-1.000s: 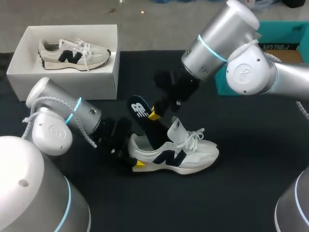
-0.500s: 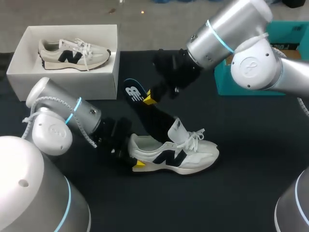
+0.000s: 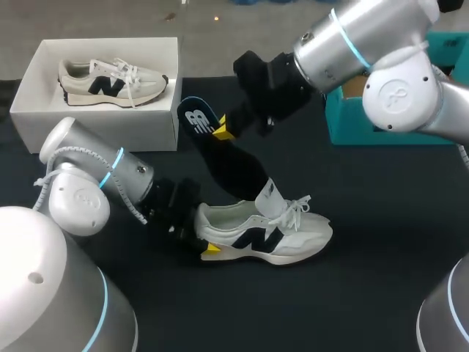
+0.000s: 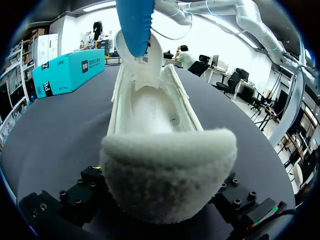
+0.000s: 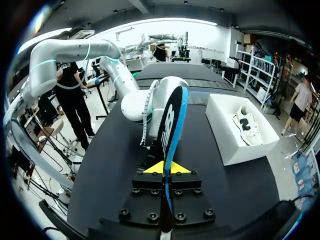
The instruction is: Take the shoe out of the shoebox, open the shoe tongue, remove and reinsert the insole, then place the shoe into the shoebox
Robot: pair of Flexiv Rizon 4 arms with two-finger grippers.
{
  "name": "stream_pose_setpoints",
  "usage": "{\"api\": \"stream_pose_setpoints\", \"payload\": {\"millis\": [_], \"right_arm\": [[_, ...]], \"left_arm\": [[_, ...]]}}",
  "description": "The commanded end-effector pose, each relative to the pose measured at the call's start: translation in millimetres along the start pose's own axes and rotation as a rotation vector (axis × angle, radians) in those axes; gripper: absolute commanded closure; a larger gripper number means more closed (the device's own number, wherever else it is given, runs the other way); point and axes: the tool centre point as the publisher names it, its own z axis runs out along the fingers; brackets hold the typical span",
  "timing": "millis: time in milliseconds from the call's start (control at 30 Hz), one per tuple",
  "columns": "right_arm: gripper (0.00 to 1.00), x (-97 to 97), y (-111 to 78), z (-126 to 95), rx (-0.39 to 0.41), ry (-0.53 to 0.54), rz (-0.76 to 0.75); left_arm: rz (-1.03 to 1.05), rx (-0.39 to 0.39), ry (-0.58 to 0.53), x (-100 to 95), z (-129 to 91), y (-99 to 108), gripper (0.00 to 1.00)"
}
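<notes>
"Since the shoe (image 3: 267, 236) is out on the table (image 3: 381, 264), how does it look?"

"It is cream-white, with a dark N on its side and white laces. It stands on its sole near the middle of the black surface, toe to the right and heel to the left. The tongue (image 3: 269, 196) stands up, and the left wrist view looks into a pale, bare inside."

"What has hold of it?"

"The left gripper (image 3: 204, 233) is clamped on the heel. One yellow tip presses the heel's near side, but the other is hidden behind it."

"And the insole (image 3: 223, 158)?"

"It is dark on top with a white logo, and blue beneath. The right gripper (image 3: 223, 133) pinches it by the edge near its heel end. It is held up and tilted, with its toe end down by the tongue. I cannot tell whether that end touches the shoe."

"What else is on the surface?"

"A white shoebox (image 3: 95, 125) sits at the far left with another shoe (image 3: 110, 81) lying in it. A teal box (image 3: 359, 132) sits at the far right, partly covered by the right arm."
</notes>
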Motion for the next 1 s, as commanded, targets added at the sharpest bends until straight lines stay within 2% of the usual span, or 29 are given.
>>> {"api": "stream_pose_setpoints", "payload": {"millis": [33, 867, 1000], "right_arm": [[1.0, 4.0, -5.0, -2.4, -0.01, -0.007, -0.002], [1.0, 4.0, -5.0, -2.4, -0.01, -0.007, -0.002], [1.0, 3.8, 9.1, -16.4, -0.022, -0.055, 0.08]], "left_arm": [[-0.001, -0.002, 0.002, -2.8, 6.1, 5.7, 1.0], [-0.001, -0.002, 0.002, -2.8, 6.1, 5.7, 1.0], [-0.001, -0.002, 0.002, -2.8, 6.1, 5.7, 1.0]]}}
